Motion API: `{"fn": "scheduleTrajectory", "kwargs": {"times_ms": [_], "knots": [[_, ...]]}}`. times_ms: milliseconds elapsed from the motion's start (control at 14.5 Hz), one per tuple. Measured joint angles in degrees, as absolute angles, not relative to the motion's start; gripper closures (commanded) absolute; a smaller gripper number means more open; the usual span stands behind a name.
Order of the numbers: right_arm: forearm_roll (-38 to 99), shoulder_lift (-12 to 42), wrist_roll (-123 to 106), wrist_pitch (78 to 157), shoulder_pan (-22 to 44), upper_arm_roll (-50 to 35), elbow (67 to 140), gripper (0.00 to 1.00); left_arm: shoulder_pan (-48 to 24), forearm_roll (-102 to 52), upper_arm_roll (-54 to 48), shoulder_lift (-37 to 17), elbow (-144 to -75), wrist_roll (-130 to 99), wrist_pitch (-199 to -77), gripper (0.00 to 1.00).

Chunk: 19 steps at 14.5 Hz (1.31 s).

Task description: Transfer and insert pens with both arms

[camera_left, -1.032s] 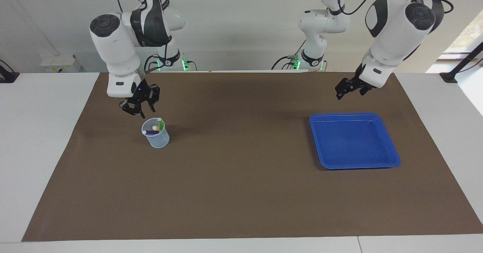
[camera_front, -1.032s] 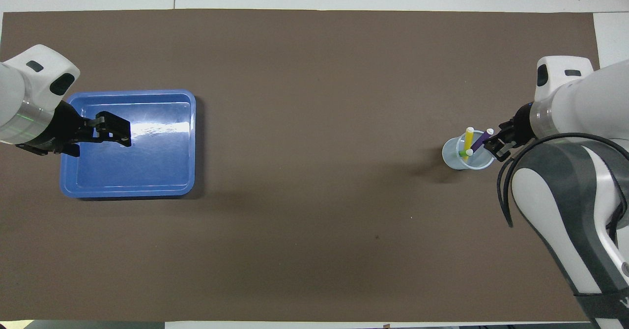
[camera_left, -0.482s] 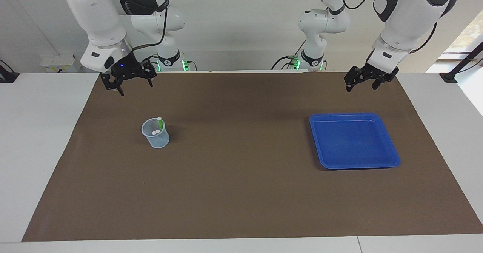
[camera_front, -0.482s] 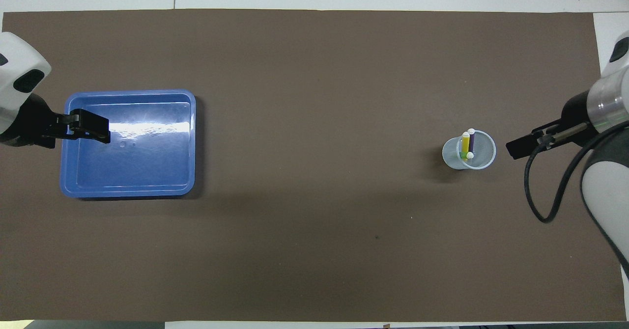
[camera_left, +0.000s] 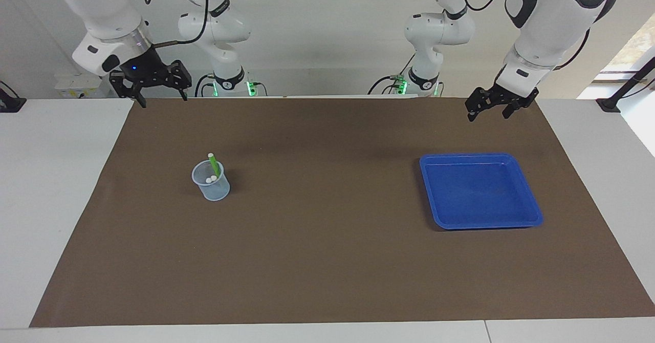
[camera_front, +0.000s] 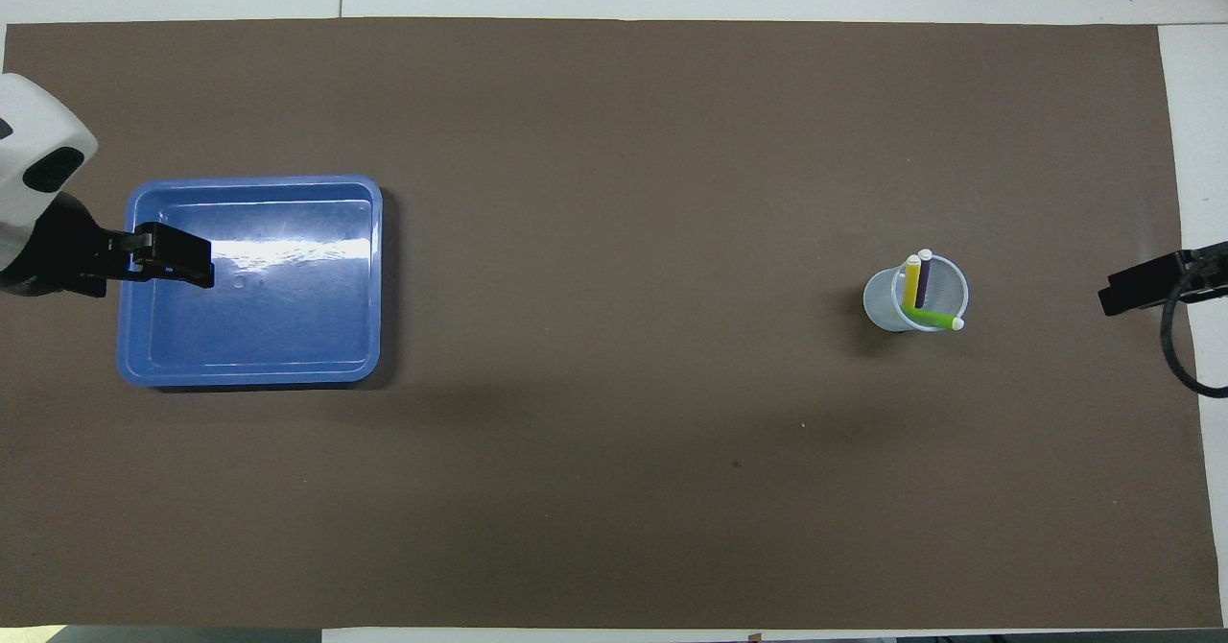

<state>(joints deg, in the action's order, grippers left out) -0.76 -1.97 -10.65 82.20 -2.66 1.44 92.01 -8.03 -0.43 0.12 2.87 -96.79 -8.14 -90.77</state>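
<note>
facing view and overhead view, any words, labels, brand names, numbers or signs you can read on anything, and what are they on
No text can be read in either view.
The round clear plastic cup with the three slim marker pens: no print shows.
The blue rectangular plastic tray: plain, no label.
The brown table mat: no marks.
The white robot arms: no readable writing.
</note>
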Motion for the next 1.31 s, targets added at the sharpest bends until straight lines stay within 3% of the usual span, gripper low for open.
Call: {"fn": "scheduleTrajectory", "kwargs": {"times_ms": [482,1308], "knots": [[-0.7,-0.9,-5.9,80.9,3.4,7.0,90.8,0.00,-7.8,-2.2,0.2,1.9,-94.0,-8.1,-88.9,0.00],[-0.7,-0.3,-5.9,80.9,4.1,6.7,90.5,0.00,-6.9,-2.4,0.2,1.9,-94.0,-8.1,-88.8,0.00]]}}
